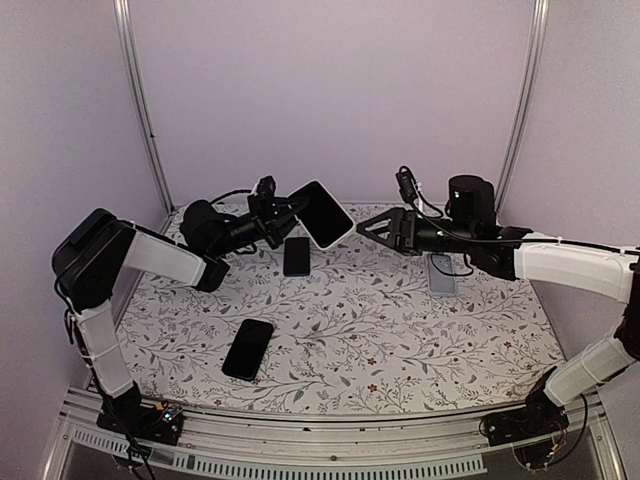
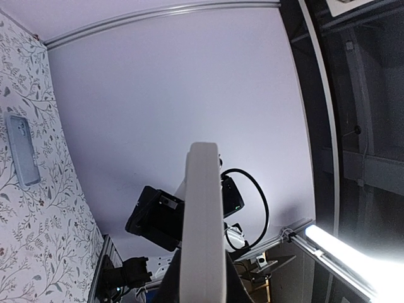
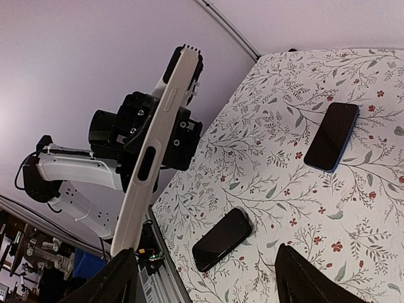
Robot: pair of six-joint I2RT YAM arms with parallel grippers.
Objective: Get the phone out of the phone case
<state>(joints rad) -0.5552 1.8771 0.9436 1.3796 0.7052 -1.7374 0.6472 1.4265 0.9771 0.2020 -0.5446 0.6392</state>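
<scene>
A phone in a white case (image 1: pixel 323 214) is held up in the air over the back of the table, dark screen facing the top camera. My left gripper (image 1: pixel 285 213) is shut on its left end. In the left wrist view I see the case edge-on (image 2: pixel 205 214) rising from between my fingers (image 2: pixel 243 291). My right gripper (image 1: pixel 372 228) is open and empty, just right of the phone and not touching it. In the right wrist view the white case edge (image 3: pixel 154 151) stands to the upper left of my open gripper (image 3: pixel 211 278).
A blue-rimmed phone (image 1: pixel 297 256) lies on the floral table cover below the held phone. A black phone (image 1: pixel 248 348) lies nearer the front left. A grey case or phone (image 1: pixel 441 273) lies under the right arm. Metal frame posts stand at the back corners.
</scene>
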